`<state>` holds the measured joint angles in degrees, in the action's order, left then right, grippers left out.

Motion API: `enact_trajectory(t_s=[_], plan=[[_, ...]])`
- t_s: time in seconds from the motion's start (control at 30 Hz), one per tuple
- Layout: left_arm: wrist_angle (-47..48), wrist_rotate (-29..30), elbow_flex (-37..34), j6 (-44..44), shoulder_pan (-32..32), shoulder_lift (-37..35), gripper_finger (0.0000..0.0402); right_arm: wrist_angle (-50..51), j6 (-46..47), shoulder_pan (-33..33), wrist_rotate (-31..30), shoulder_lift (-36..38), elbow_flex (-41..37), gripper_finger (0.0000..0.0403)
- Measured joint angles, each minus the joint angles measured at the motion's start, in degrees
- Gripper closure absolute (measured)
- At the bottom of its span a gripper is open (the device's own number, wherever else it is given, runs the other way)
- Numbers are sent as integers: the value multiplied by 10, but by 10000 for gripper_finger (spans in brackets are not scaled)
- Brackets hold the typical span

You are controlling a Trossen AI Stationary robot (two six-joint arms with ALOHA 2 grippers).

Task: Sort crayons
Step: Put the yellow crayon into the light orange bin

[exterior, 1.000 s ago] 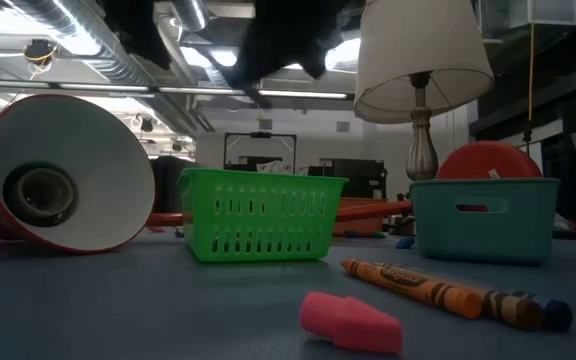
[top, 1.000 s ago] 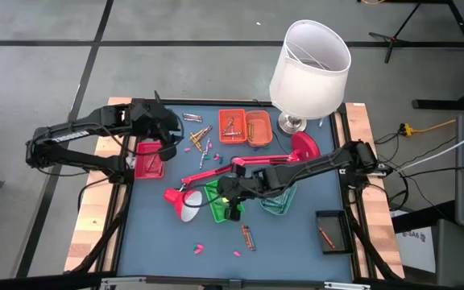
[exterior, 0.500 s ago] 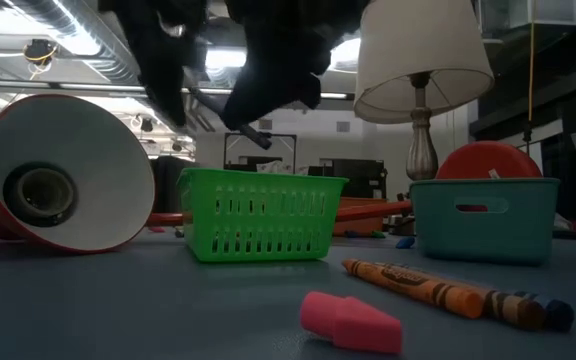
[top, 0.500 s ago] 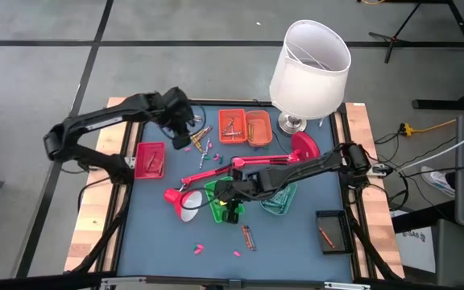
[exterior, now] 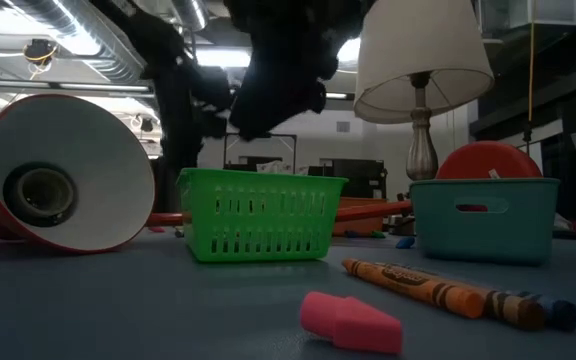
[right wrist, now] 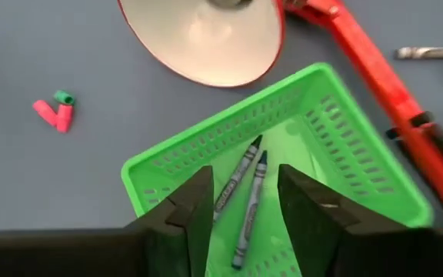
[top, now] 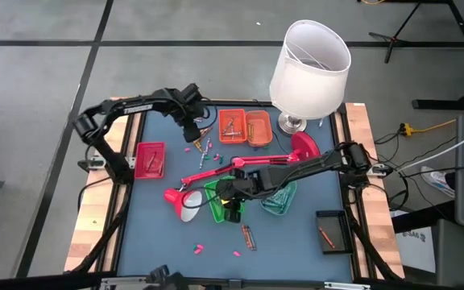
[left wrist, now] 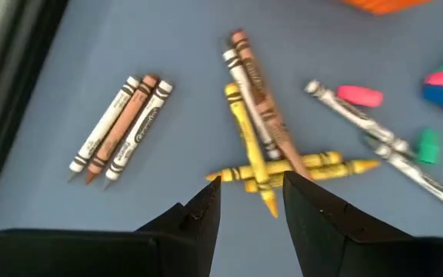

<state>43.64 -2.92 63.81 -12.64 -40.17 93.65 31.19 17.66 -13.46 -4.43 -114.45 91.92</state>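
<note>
A heap of crayons [left wrist: 260, 161], yellow, brown and grey, lies crossed on the blue table near its far left, with three more [left wrist: 121, 127] side by side next to it. My left gripper [left wrist: 252, 185] hovers open just above the heap [top: 202, 135]; its fingers touch nothing. My right gripper [right wrist: 244, 171] hangs open over the green basket [right wrist: 306, 100], where two dark crayons [right wrist: 244, 192] lie on the bottom. Three more crayons [exterior: 448, 292] lie on the table toward the near edge.
A red desk lamp [top: 216, 171] lies across the middle, its shade [exterior: 68, 175] beside the green basket. A teal basket [top: 279, 201], two orange trays [top: 244, 127], a red tray [top: 149, 159] and a black tray [top: 329, 228] stand around. A white table lamp [top: 311, 60] stands far right. Pink erasers [exterior: 348, 322] lie near the front.
My left gripper has swung from above the red tray toward the table's far edge and right, and now hangs over the crayon heap. My right gripper has stayed over the green basket and come down a little toward it.
</note>
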Motion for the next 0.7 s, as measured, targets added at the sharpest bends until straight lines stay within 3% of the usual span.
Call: enact_trajectory(t_s=[0.7], plan=[[-61, -32, 0, 3, -18, 105, 276, 156, -32, 0, -121, 126, 0, 262]])
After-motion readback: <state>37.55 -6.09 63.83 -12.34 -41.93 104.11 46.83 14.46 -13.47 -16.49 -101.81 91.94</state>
